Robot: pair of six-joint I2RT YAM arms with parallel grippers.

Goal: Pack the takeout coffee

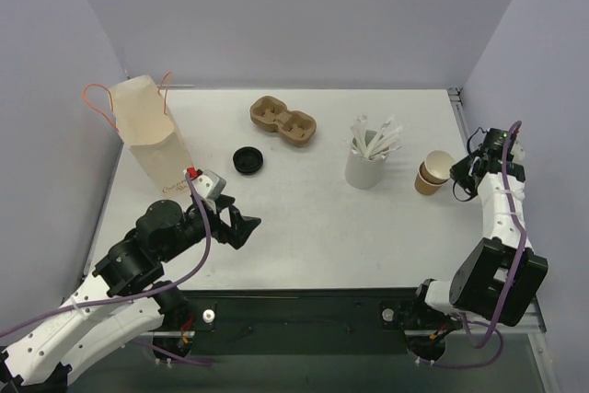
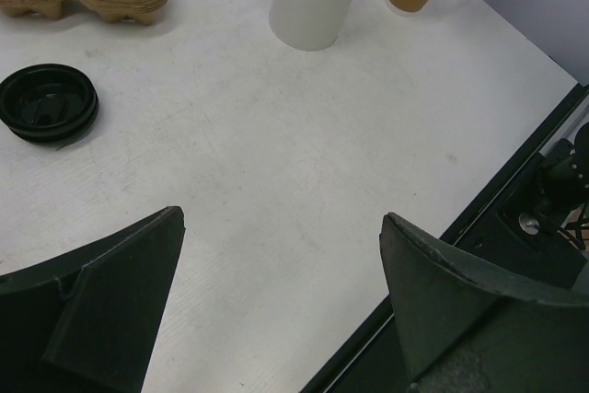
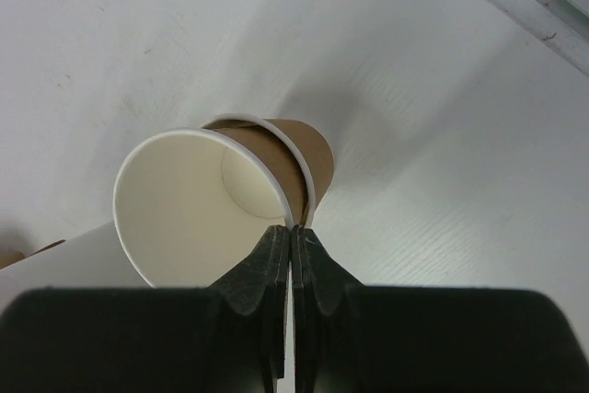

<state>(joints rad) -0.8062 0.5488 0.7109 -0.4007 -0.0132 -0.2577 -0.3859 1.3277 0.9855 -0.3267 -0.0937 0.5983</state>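
The right end effector (image 3: 293, 232) is clenched on the rim of the tilted takeout coffee (image 3: 184, 204), seemingly to lift it out of the other paper cup, while the left end effector (image 2: 281, 218) hangs released.

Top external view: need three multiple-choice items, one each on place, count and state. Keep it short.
1. Where is the black lid?
A) in the cup carrier
B) on the table, between the paper bag and the white cup
C) on the takeout coffee cup

2. How many holes does the cup carrier have?
A) two
B) three
C) four

3. What is the right pincer doing?
A) open, clear of everything
B) shut on the black lid
C) shut on the takeout coffee cup's wall

Key:
1 B: the lid lies flat on bare table between those two.
2 A: two round wells show side by side.
3 C: the right wrist view shows its fingers pinched together over the cup's rim.
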